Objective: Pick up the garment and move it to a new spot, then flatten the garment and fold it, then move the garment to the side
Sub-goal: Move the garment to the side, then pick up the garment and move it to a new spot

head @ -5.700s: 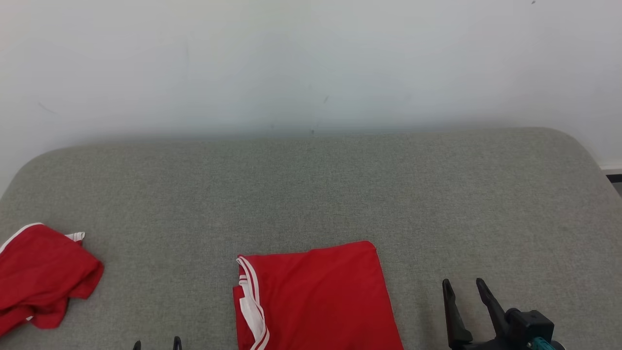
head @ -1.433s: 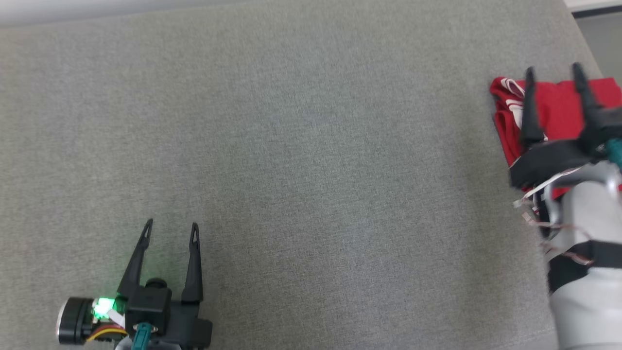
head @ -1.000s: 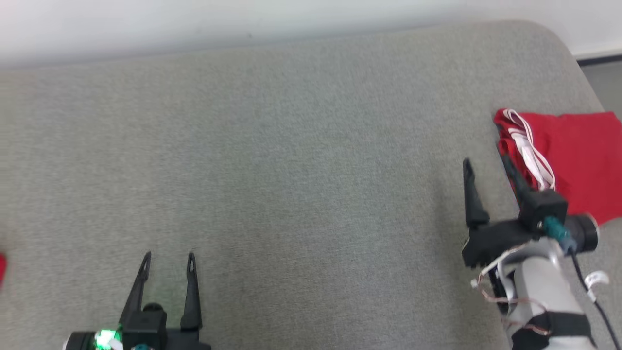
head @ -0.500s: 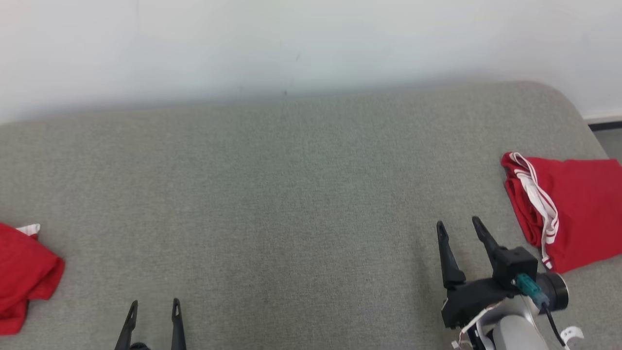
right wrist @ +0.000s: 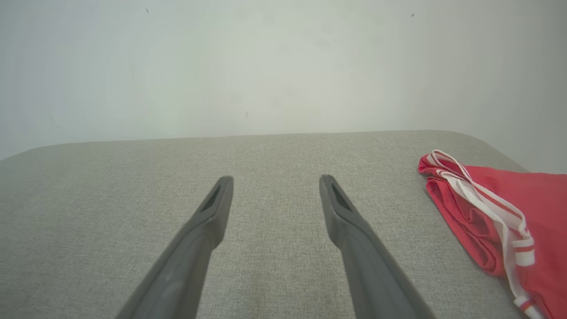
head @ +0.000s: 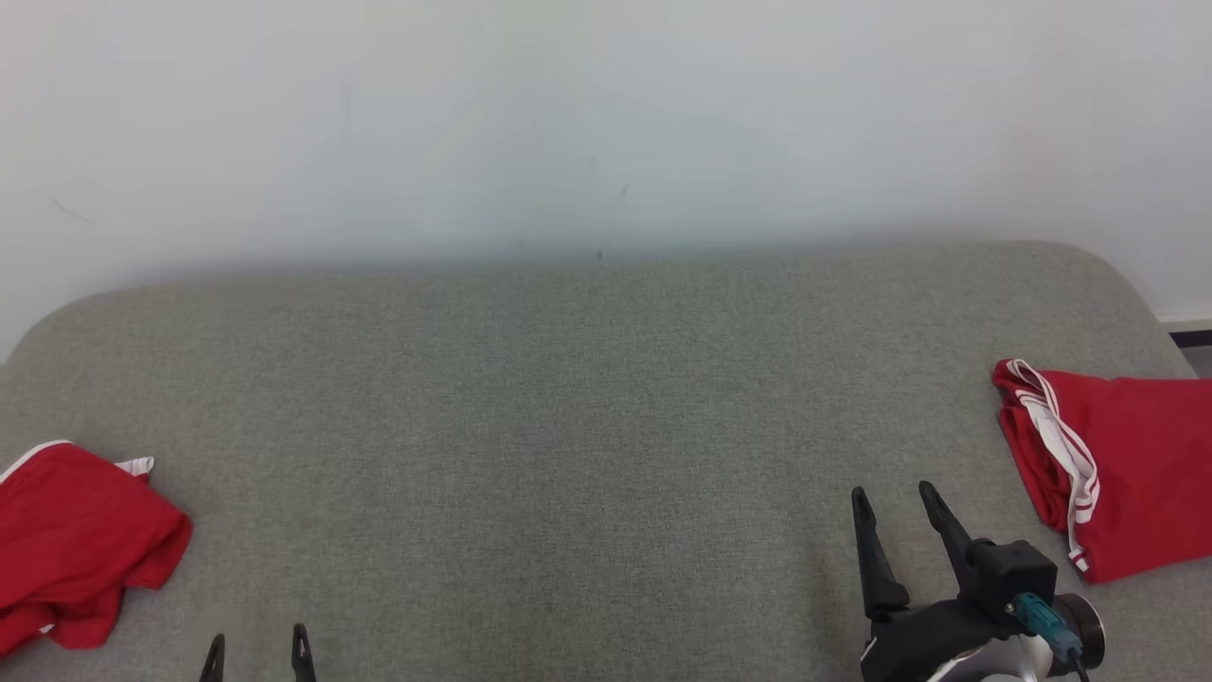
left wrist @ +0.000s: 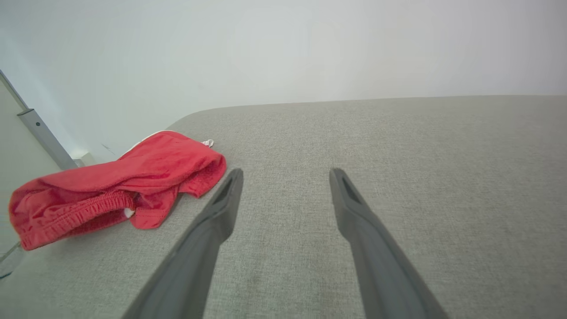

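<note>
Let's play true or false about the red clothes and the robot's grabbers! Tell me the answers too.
1. The folded garment lies at the cushion's right side. True.
2. The right gripper holds it. False: the gripper is open, empty and apart from it.
3. The crumpled garment is blue. False: it is red.
4. The left gripper is open. True.

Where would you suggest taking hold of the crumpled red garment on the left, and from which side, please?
Probably the bunched end of the crumpled red garment nearest the left gripper, approached from its right side and slightly above, with the open fingers straddling the fold. That end humps up off the grey cushion, giving something to pinch. The waistband end lies farther off.
</note>
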Controlling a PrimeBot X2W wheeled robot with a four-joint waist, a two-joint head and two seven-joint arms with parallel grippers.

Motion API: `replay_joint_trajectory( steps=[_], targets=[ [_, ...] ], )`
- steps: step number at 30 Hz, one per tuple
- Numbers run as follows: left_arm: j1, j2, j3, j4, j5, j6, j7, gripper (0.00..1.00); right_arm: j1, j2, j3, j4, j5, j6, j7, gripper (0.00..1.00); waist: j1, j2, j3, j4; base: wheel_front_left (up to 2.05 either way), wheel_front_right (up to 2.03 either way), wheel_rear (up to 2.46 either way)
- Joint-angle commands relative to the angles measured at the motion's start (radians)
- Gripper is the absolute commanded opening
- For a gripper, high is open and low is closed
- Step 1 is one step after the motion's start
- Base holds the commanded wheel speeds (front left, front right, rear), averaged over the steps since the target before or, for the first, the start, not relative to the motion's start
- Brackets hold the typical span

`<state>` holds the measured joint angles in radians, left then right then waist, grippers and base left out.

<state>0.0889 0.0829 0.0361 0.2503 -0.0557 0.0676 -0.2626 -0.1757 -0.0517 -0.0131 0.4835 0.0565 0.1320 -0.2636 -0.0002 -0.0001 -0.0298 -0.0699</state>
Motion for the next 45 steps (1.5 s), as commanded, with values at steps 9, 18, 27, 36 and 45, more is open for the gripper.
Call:
replay_joint_trajectory(
  steps=[9, 18, 27, 36, 45],
  targets=[
    [0.034, -0.013, 0.034, 0.002, 0.011, -0.028, -0.003, 1.0, 0.038, 0.001, 0.004, -0.01, 0.016, -0.002, -0.001, 1.0, 0.0002, 0.0001, -0.017, 0.0, 0.0, 0.0, 0.0],
    [0.028, -0.022, 0.048, -0.003, 0.02, -0.037, -0.003, 1.0, 0.053, 0.001, 0.004, -0.008, 0.001, -0.002, -0.001, 1.0, 0.0002, 0.0001, -0.022, 0.004, 0.0, 0.0, 0.0],
    [0.022, -0.029, 0.05, -0.002, 0.009, -0.035, -0.003, 1.0, 0.051, 0.002, 0.016, -0.007, 0.014, -0.002, -0.001, 1.0, 0.0002, 0.0001, -0.004, 0.045, 0.0, 0.0, 0.0],
    [0.012, -0.031, 0.068, -0.002, 0.014, -0.034, -0.003, 1.0, 0.049, 0.002, 0.046, -0.008, 0.043, -0.002, -0.001, 1.0, 0.0002, 0.0001, 0.017, 0.171, 0.0, 0.0, 0.0],
    [0.021, -0.031, 0.113, 0.009, 0.018, -0.033, -0.003, 1.0, 0.043, 0.001, 0.074, -0.011, 0.058, -0.002, 0.0, 1.0, 0.0002, 0.0001, 0.035, 0.375, 0.0, 0.0, 0.0]
  ],
)
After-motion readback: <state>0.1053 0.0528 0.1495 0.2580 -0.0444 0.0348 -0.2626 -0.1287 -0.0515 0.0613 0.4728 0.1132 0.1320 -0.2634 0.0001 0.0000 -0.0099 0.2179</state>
